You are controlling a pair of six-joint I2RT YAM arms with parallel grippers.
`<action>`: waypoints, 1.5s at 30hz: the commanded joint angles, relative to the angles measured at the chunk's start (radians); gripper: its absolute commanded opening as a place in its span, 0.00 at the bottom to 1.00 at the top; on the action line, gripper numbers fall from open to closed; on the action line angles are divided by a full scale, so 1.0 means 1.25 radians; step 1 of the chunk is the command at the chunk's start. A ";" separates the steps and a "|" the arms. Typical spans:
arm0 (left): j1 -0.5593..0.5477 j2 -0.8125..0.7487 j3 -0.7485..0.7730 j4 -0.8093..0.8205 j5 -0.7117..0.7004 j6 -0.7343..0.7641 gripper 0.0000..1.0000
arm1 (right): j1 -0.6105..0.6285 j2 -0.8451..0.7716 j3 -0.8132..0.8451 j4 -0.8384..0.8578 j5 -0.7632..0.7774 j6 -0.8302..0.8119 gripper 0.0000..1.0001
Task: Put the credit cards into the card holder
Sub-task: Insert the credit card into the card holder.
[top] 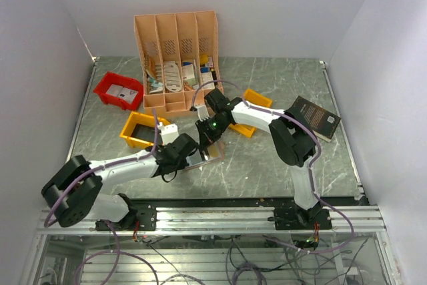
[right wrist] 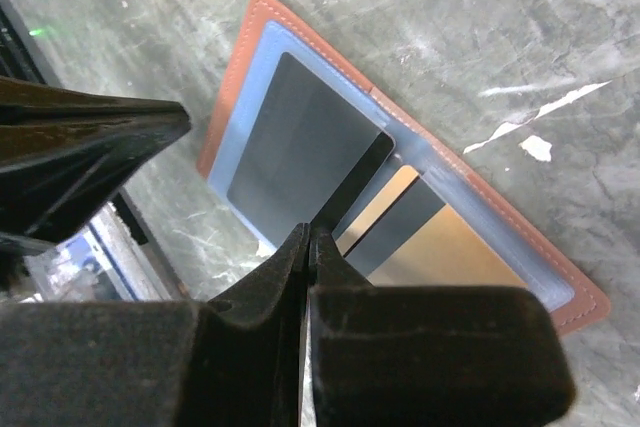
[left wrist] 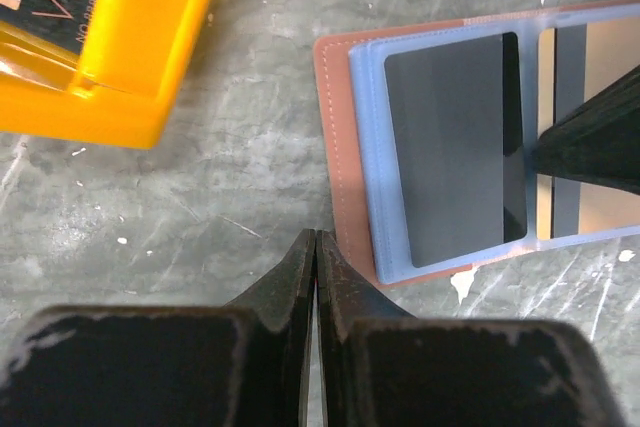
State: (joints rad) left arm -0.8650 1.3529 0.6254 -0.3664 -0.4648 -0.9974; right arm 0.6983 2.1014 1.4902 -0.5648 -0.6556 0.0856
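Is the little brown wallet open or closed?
Open. The card holder lies spread flat, both clear pocket panels facing up.

In the top view, the holder (left wrist: 450, 147) is laid open on the table (top: 280, 165) at centre; an organiser (top: 177, 51) is set above it, a book (top: 315, 117) at right.
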 commanded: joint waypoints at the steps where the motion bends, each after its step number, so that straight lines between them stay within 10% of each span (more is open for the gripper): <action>1: 0.044 -0.069 -0.056 0.101 0.072 0.019 0.11 | 0.016 0.038 0.034 0.002 0.057 0.007 0.00; 17: 0.060 0.004 -0.039 0.140 0.106 0.055 0.09 | 0.041 0.042 0.042 -0.011 0.177 0.001 0.00; 30: 0.062 0.052 -0.046 0.174 0.128 0.058 0.07 | 0.028 0.059 0.021 0.015 -0.009 0.020 0.00; 45: 0.065 -0.108 -0.063 0.129 0.129 0.060 0.18 | 0.013 -0.047 0.012 0.009 0.050 -0.079 0.05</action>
State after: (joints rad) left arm -0.7925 1.2751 0.5625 -0.2157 -0.3386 -0.9310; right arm 0.7162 2.0750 1.5108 -0.5468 -0.6456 0.0387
